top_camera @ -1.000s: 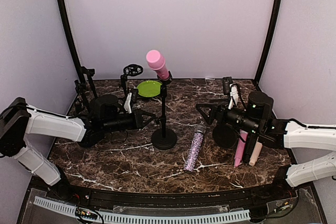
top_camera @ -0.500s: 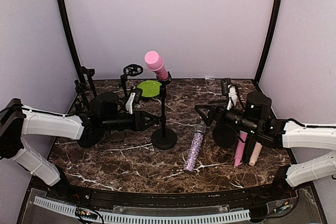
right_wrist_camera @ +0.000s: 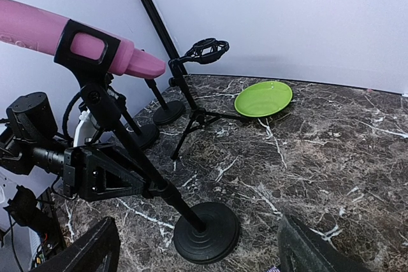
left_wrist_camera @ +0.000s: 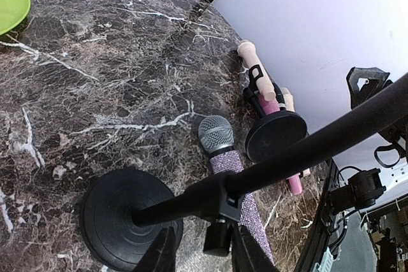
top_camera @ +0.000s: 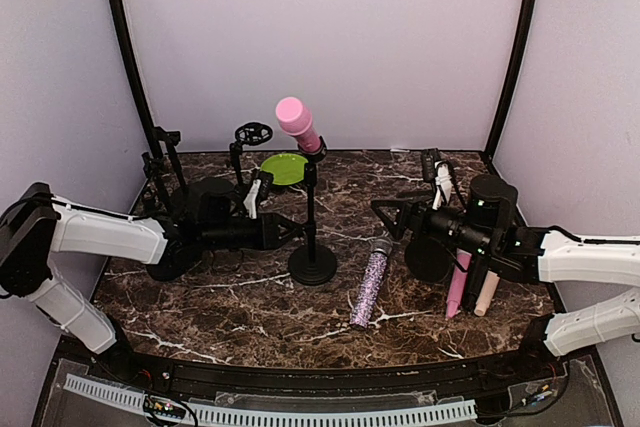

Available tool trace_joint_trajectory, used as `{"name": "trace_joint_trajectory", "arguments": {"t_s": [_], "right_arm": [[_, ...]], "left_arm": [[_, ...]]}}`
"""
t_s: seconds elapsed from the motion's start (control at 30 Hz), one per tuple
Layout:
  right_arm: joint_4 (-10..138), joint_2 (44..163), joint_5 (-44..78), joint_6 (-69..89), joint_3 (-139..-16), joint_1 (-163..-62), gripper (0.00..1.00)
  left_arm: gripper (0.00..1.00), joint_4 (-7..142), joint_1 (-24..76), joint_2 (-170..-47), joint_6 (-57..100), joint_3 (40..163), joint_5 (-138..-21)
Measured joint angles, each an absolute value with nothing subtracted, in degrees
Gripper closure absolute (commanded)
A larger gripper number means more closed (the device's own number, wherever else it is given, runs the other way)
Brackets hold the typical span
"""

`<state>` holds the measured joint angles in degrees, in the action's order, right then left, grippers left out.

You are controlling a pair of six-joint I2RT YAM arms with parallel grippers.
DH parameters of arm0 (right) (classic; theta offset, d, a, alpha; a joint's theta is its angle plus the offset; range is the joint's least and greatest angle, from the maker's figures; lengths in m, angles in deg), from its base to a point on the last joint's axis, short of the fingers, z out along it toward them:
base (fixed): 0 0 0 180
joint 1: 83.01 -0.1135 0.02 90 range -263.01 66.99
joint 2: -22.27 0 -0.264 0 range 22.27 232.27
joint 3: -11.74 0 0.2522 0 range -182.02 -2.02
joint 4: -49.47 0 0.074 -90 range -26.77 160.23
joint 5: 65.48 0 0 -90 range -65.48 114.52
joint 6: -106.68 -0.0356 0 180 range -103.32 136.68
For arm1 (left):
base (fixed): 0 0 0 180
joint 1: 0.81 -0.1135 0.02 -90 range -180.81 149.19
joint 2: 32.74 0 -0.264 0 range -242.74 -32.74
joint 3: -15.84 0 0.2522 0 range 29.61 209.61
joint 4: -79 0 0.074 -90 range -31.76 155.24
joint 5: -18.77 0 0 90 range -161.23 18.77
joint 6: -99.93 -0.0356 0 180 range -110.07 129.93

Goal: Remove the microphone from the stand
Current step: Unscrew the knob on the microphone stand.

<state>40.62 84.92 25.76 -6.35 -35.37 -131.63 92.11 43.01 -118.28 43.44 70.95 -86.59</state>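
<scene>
The pink microphone (top_camera: pixel 298 123) (right_wrist_camera: pixel 38 33) sits tilted in the black clip (top_camera: pixel 318 150) on top of the stand (top_camera: pixel 311 207), whose round base (top_camera: pixel 312 265) (left_wrist_camera: pixel 124 218) rests mid-table. My left gripper (top_camera: pixel 293 230) (left_wrist_camera: pixel 203 246) is low at the stand's pole (left_wrist_camera: pixel 306 151). Its jaws stand narrowly open on either side of the collar knob, with a gap showing at the left finger. My right gripper (top_camera: pixel 392 215) (right_wrist_camera: pixel 204 246) hovers wide open to the right of the stand, holding nothing.
A purple glitter microphone (top_camera: pixel 368 287) (left_wrist_camera: pixel 229 176) lies right of the base. Pink (top_camera: pixel 458 287) and cream (top_camera: pixel 487 292) microphones and a black disc base (top_camera: pixel 430 259) lie under the right arm. A green plate (top_camera: pixel 285 168) and spare stands (top_camera: pixel 252 137) are at the back left.
My left gripper has stayed at the stand's pole, and its jaws have gone from shut to narrowly open around the collar. The right arm has barely moved.
</scene>
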Motion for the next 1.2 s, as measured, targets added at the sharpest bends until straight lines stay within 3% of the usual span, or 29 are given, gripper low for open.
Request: {"name": "trace_joint_trajectory", "arguments": {"t_s": [0.73,1.2], "right_arm": [[41.5,84.8,25.7,-6.3,-35.4,-131.6,0.13],[42.8,84.6,25.7,-6.3,-35.4,-131.7,0.14]], "left_arm": [[0.93,98.0,42.7,-118.9,50.6,68.8,-87.1],[0.96,109.7,42.1,-123.1,63.9,66.2,-91.8]]}}
